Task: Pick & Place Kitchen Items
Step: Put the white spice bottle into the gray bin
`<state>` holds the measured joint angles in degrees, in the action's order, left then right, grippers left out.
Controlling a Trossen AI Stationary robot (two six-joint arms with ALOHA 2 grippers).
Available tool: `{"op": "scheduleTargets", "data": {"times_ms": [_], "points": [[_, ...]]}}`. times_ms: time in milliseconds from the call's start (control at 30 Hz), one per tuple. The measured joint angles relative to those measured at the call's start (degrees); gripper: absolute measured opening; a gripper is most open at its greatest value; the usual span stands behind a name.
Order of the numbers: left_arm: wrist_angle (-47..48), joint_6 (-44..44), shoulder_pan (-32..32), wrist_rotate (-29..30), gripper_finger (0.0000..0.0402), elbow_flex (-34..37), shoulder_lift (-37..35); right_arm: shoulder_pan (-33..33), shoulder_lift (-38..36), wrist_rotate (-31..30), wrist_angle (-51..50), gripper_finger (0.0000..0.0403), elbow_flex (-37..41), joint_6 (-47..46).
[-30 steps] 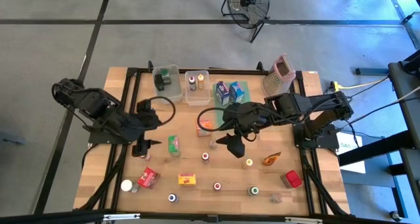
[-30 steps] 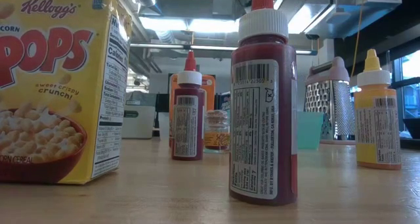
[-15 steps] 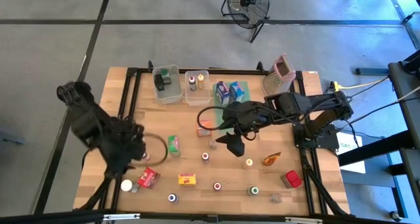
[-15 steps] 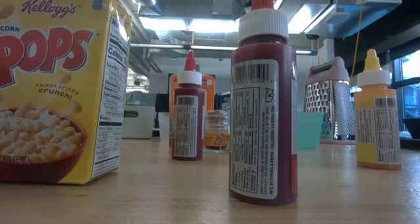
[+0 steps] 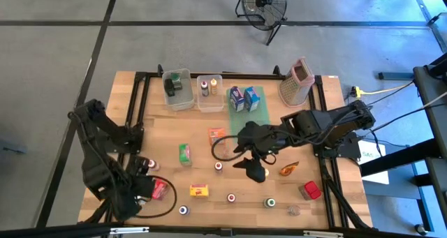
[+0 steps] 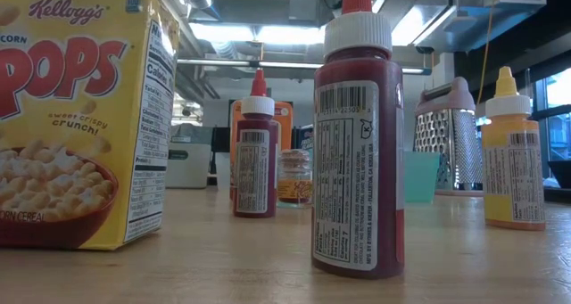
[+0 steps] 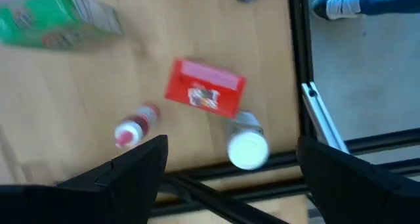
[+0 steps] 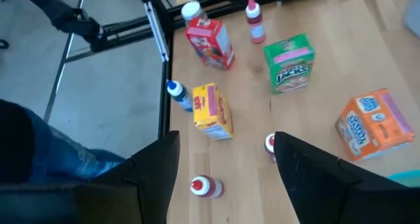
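Fingers point(image 7: 125, 178) of left gripper point(image 7: 230, 175) spread wide, empty, above small red carton point(image 7: 205, 88) and white-capped jar point(image 7: 247, 147); right gripper point(image 8: 223, 178) parted high over the table, nothing between.

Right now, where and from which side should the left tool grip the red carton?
Come from above and pinch the red carton across its two broad faces, near the top: it seems to stand upright, narrow pink top up. A white-capped jar stands close by one end, so grip nearer the other.
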<state>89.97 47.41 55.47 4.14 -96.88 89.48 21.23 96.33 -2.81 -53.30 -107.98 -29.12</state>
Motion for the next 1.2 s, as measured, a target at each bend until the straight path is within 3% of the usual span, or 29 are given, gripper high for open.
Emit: {"op": "scheduleTargets", "data": {"times_ms": [133, 267, 433, 700, 1200], "points": [[0.0, 2.2, 0.9, -1.3, 0.0333, 0.0, 1.9, 1.4, 0.3, 0.0, 0.6, 0.025, 0.0, 0.0], [0.0, -1.0, 4.1, -3.3, 0.0333, 0.0, 2.8, 1.9, 1.3, 0.0, 4.3, 0.025, 0.0, -1.5], [0.0, -2.2, 9.7, 2.6, 0.0333, 0.2, 2.6, 2.3, 3.3, -1.3, 9.8, 0.025, 0.0, -4.6], [-1.7, 5.8, 18.2, 5.3, 0.0333, 11.9, -4.2, 2.0, 6.5, -3.0, 23.1, 0.025, 0.0, -6.5], [-18.2, -3.3, 16.2, 7.5, 0.0333, 24.2, -10.1, 2.8, 6.7, -3.2, 27.7, 0.025, 0.0, -8.1]]}}
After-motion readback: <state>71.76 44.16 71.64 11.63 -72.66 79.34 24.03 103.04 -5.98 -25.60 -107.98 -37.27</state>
